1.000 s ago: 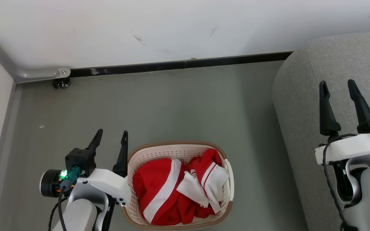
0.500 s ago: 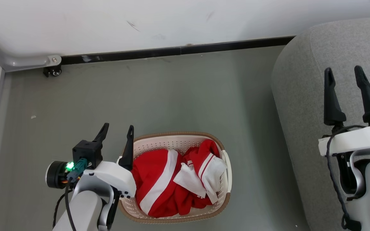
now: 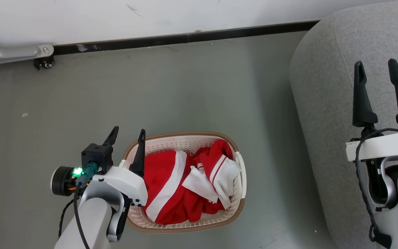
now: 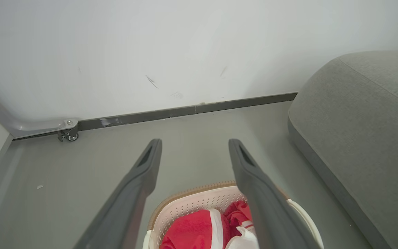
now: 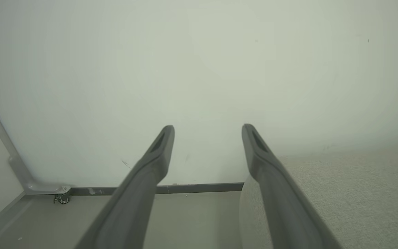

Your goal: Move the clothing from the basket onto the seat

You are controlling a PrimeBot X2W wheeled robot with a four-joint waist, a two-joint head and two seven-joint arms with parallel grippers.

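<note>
Red-and-white clothing [image 3: 166, 193] lies heaped in the basket [image 3: 185, 135], left of the seat [image 3: 323, 86]. The head view has the left gripper [image 3: 129, 130] wide and empty at the basket's left rim, the right gripper [image 3: 375, 62] wide above the seat; the left wrist view adds the seat's seam [image 4: 375, 83].

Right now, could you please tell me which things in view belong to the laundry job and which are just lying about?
Job: clothing; basket; seat.
Lying about: caster wheel; small pale scrap.
</note>
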